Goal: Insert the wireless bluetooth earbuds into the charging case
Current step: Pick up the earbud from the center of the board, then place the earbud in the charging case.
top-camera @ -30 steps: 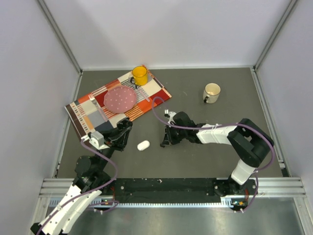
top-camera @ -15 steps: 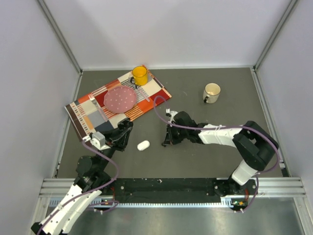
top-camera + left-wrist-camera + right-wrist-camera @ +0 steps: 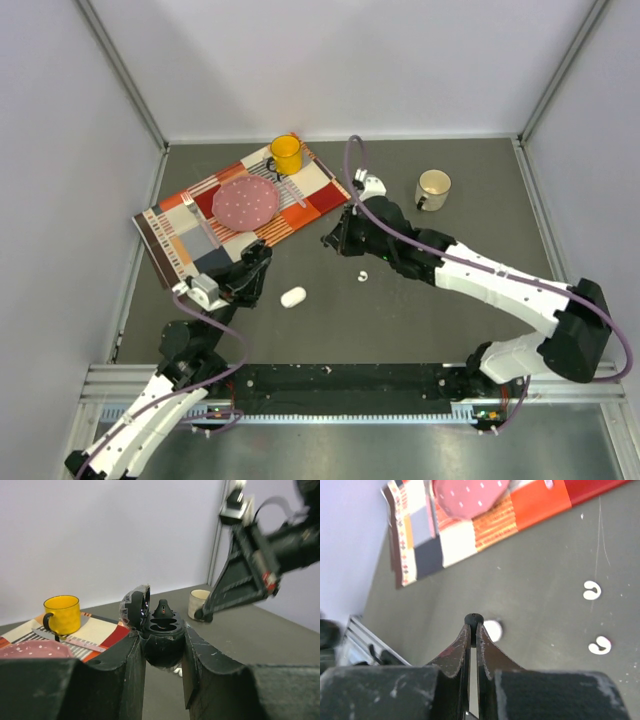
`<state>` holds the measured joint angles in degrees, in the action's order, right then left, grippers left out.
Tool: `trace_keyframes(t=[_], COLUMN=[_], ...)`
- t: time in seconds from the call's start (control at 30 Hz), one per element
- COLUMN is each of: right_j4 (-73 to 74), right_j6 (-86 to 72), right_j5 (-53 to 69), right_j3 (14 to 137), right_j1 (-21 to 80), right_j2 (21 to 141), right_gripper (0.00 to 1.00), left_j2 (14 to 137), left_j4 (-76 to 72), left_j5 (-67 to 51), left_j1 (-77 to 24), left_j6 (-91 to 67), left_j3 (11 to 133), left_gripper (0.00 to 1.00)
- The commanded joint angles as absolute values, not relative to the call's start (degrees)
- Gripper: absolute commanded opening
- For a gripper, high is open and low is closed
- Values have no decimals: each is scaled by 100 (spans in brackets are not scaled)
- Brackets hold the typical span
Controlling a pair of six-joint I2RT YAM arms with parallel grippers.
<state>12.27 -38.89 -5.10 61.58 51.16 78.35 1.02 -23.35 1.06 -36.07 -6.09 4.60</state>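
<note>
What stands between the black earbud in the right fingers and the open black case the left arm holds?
Nothing visible does. The black earbud and black case have only air between; the white case lies lower, on the table.

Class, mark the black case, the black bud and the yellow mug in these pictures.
black case (image 3: 161,651): left wrist view, on its lower shell.
black bud (image 3: 473,618): right wrist view, on its rounded top.
yellow mug (image 3: 286,153): top view, on its open mouth.
</note>
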Motion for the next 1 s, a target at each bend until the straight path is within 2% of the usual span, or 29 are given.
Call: trace_keyframes(t=[0.0,0.27,0.5,0.97], right_j4=[2179,2478,3084,3111], right_j6=[-4412,-5746,-6047,-6012], right_j5=[-2381,-2706,-3172,-3691], right_j3=[7248,8155,9104,9966], right_j1=[5747,6371,6960,7637], right_j2=[7532,7672,8217,8859], right_gripper=[0,0,0,0], left_j2=[404,1098,1476,2170], left_j4=[-3233,-4655,-5773,-6275], left_j5=[-182,-563,-475,-79], left_j1=[-3621,-3621,-3630,-3621], left_j6=[60,966,1414,1872], left_j3=[229,-148,-510,-554], left_gripper=[0,0,0,0])
